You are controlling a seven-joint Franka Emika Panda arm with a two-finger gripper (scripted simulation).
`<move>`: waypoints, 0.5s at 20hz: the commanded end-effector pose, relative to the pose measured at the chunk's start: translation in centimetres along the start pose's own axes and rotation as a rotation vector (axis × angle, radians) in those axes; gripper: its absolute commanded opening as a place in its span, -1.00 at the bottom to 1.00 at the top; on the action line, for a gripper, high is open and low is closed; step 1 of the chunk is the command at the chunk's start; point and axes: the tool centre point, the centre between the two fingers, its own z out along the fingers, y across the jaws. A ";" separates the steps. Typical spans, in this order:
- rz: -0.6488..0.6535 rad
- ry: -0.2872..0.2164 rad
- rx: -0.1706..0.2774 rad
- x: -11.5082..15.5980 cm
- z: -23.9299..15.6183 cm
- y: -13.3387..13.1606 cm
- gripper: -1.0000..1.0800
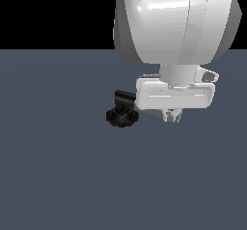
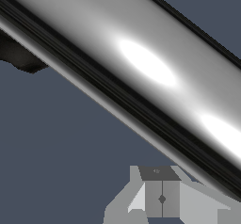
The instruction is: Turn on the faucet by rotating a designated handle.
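In the exterior view the faucet's squat black lobed base (image 1: 121, 117) sits on the grey floor, with its black elbow (image 1: 125, 97) rising just above it. My white hand covers most of what extends from the elbow toward the exterior view's right, so only part of the handle shows there, below the hand. My gripper (image 1: 172, 116) points down beside the base, fingertips close together. The wrist view is filled by the handle (image 2: 141, 72), a shiny silver-grey bar running diagonally very close to the camera. My gripper (image 2: 162, 198) shows just beside it, shut with nothing between the fingers. A bit of the black base (image 2: 21, 56) peeks out behind the bar.
The flat blue-grey floor (image 1: 58, 176) spreads all round the faucet. The bulky white arm link (image 1: 173, 21) hangs over the scene above the gripper.
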 end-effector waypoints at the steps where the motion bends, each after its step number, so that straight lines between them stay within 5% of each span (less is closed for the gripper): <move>1: -0.018 0.007 -0.001 1.4 0.0 0.0 -1.00; 10: -0.014 0.006 -0.001 3.7 0.1 2.3 -1.00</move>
